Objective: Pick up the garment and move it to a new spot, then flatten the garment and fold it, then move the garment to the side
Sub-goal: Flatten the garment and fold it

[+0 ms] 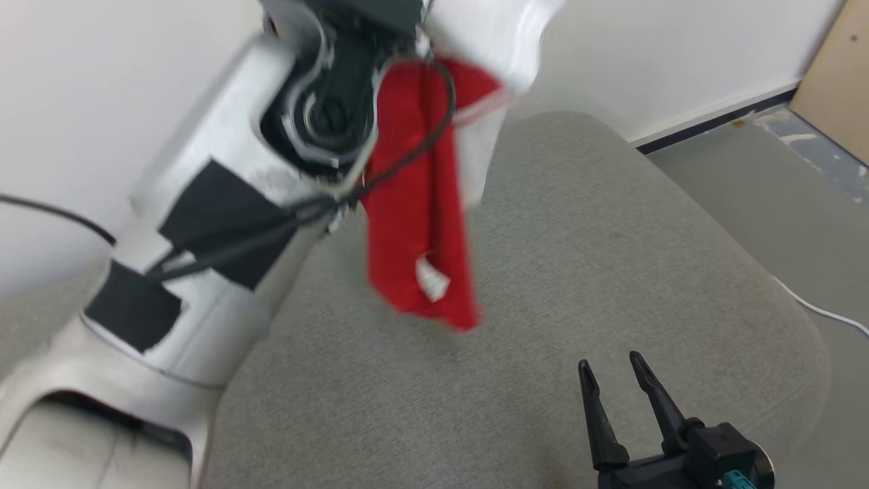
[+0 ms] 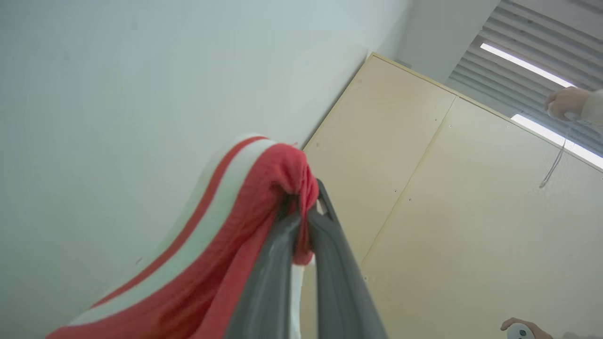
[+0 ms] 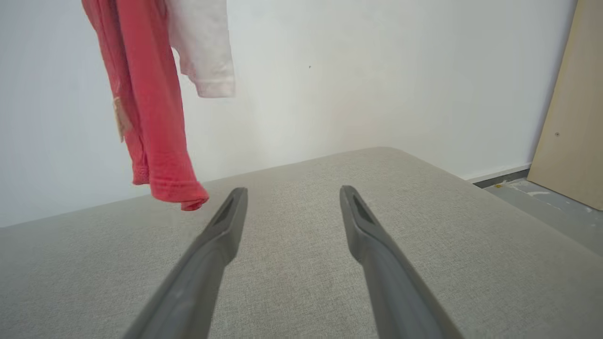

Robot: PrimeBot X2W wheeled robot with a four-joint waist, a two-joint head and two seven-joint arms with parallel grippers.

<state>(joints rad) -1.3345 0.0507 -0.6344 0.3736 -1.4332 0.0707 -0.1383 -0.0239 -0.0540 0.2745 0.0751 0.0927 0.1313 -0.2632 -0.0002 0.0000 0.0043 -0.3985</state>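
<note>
A red and white garment (image 1: 421, 224) hangs in the air above the grey cloth-covered table (image 1: 611, 238), clear of its surface. My left arm is raised high at the left of the head view. In the left wrist view my left gripper (image 2: 306, 207) is shut on a bunched red fold of the garment (image 2: 226, 249), which drapes down past the fingers. The right wrist view shows the garment (image 3: 146, 113) dangling at the upper left, with a white sleeve beside the red part. My right gripper (image 1: 613, 368) stands open low over the table's front right, holding nothing, well apart from the cloth.
A white wall backs the table. Grey floor (image 1: 781, 176) lies to the right with a white cable (image 1: 815, 309) and a pale wooden panel (image 1: 838, 81). In the left wrist view a person's hands (image 2: 567, 103) hold controllers near the wooden panels.
</note>
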